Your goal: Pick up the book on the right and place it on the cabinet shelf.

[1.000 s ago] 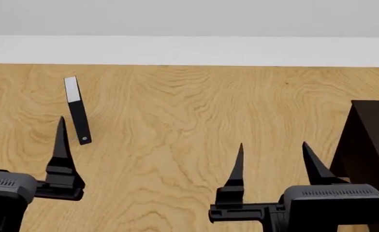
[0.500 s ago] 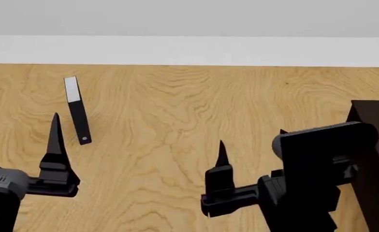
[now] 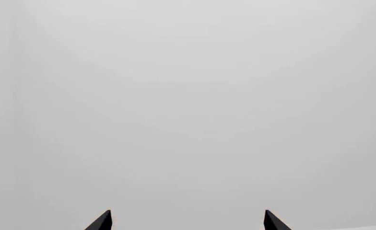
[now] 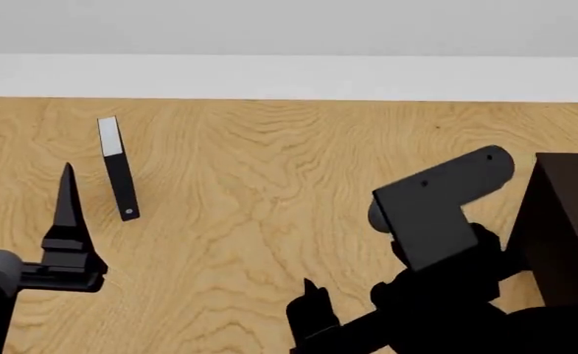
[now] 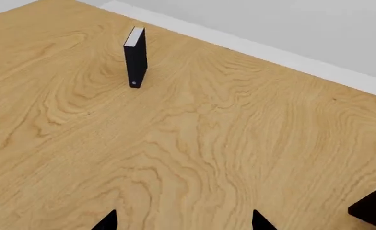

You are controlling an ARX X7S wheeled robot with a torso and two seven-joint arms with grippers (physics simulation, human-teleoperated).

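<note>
The book named in the task is out of view in every frame. The cabinet shelf (image 4: 568,228) is a very dark brown box at the right edge of the head view, and its corner (image 5: 375,212) shows in the right wrist view. My right gripper (image 5: 182,222) is open and empty over the bare wooden floor. In the head view its arm hides all but one fingertip (image 4: 309,292), left of the cabinet. My left gripper (image 3: 188,221) is open and empty, facing only a blank grey wall. One of its fingers (image 4: 68,210) rises at the head view's left.
A thin black book with a white end (image 4: 118,168) stands upright on the wooden floor (image 4: 269,184) at the far left, also in the right wrist view (image 5: 135,56). A white baseboard (image 4: 289,77) and grey wall close the far side.
The right arm has swung up and rolled, so its dark wrist link now covers the gripper, whose visible finger sank lower in the head view. The left gripper drifted left.
</note>
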